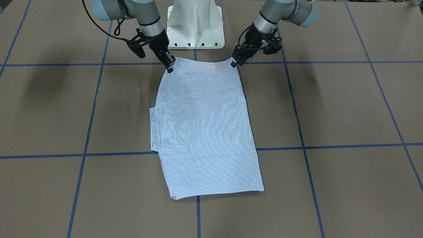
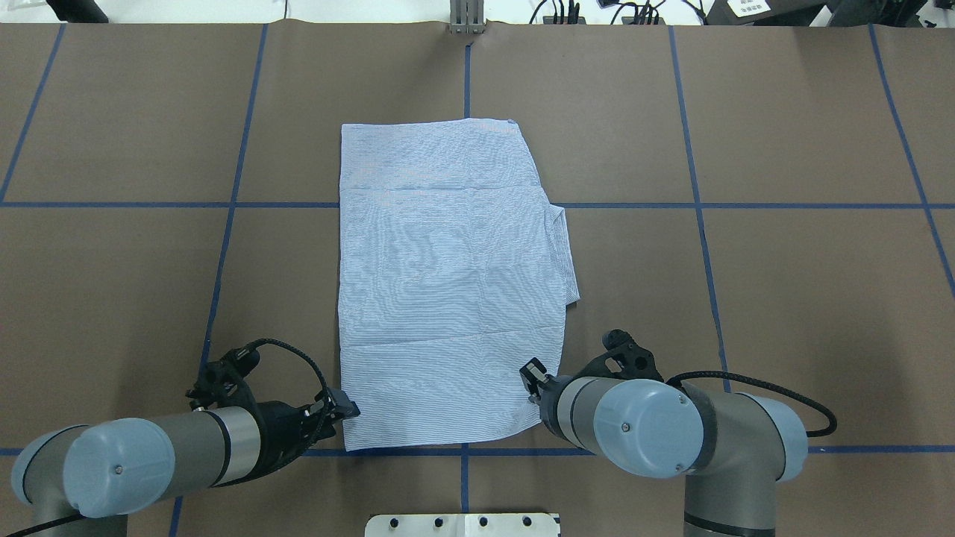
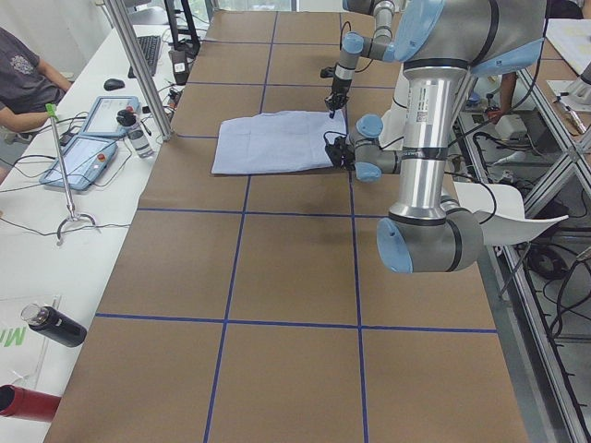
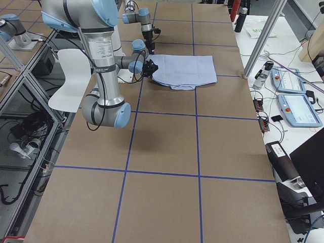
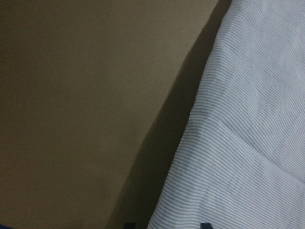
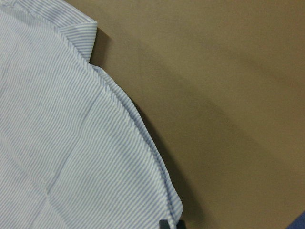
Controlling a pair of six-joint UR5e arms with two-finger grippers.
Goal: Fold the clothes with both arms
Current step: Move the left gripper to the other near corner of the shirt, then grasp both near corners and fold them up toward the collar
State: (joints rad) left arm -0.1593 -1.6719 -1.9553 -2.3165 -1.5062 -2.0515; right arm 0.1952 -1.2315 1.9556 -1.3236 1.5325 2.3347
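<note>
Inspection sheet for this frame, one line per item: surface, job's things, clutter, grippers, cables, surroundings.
Surface: brown table cover with a blue tape grid, lying flat.
Job's things: striped shirt folded to a rough rectangle, flat on the table; a folded part juts out on the robot's right side.
Clutter: nothing seen on the cover around the shirt.
Grippers: left gripper at the shirt's near-left corner, its tips apart in the wrist view; right gripper at the near-right corner, shut.
Cables: black cable loops at both wrists, off the shirt.
Surroundings: white pedestal; side bench with teach pendants, bottles and a seated person.
</note>
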